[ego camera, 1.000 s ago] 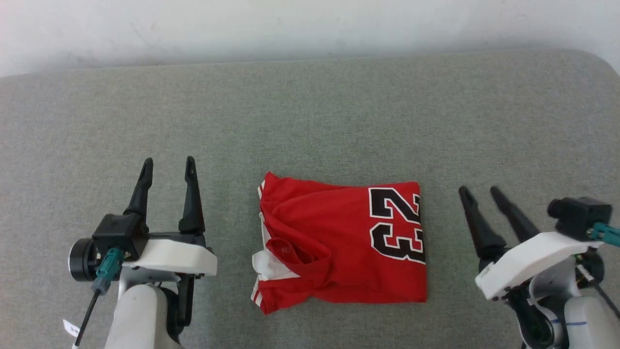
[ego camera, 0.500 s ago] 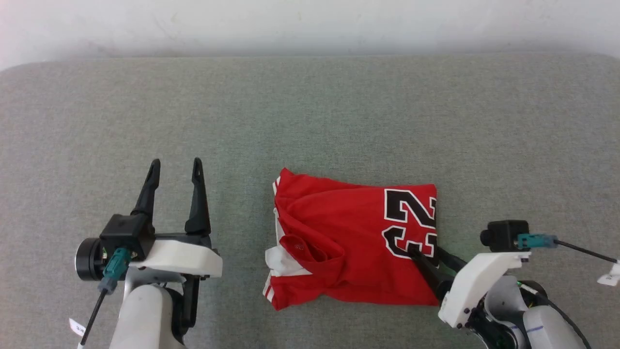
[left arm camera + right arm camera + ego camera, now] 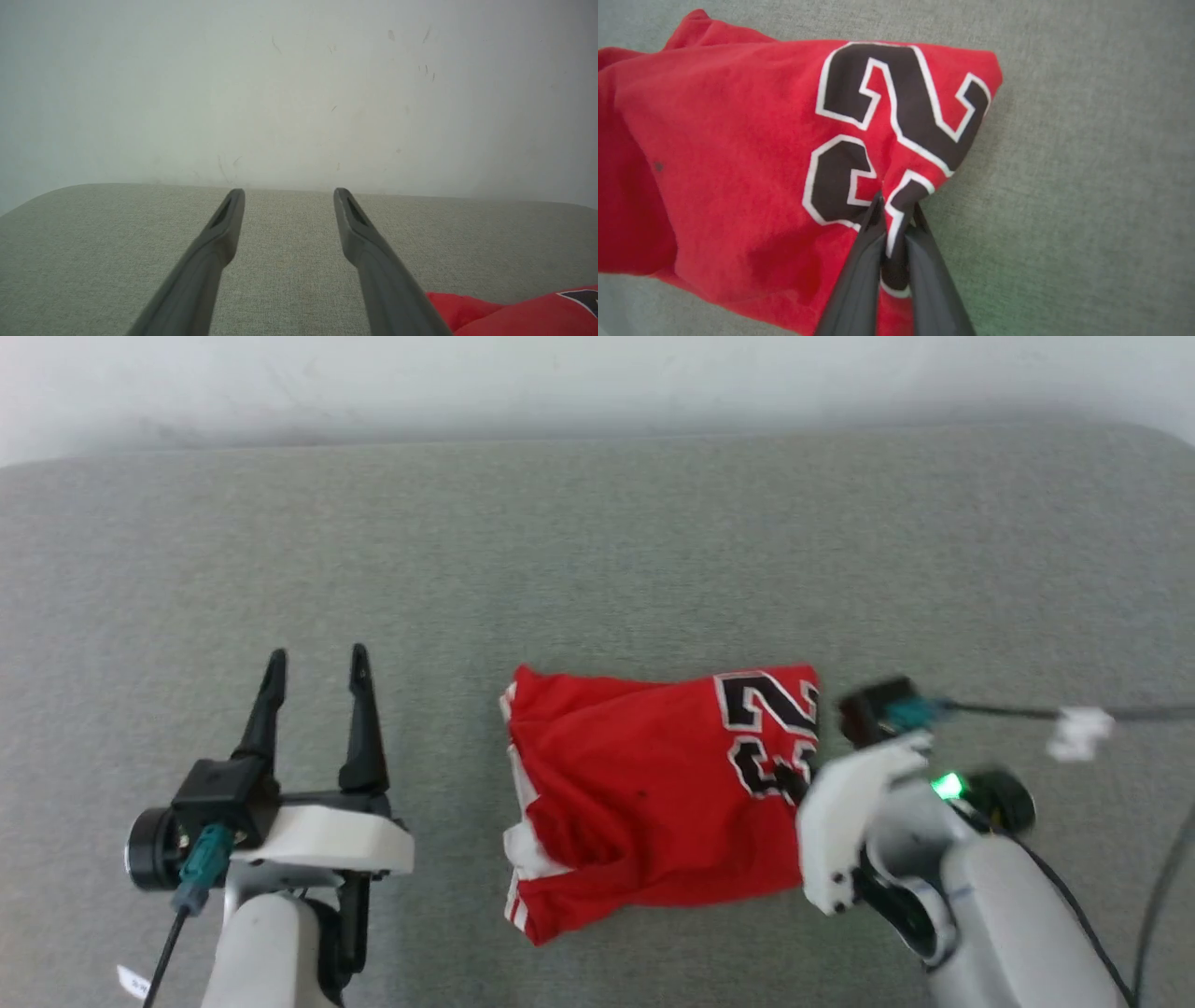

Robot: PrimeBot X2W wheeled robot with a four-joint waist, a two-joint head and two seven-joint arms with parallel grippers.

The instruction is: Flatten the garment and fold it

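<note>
My right end effector [image 3: 896, 207] pinches the red number 23 jersey [image 3: 635, 803] at its 3 o'clock edge; the jersey lies folded mid-worktop [image 3: 597, 551]. My left end effector [image 3: 316, 658] stands agape at its 9 o'clock, well apart

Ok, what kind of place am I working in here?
Probably an indoor test or lab setup, though I can't be sure: a wide grey fabric-covered surface with rounded corners, set against a plain scuffed white wall, with the red garment on it.
</note>
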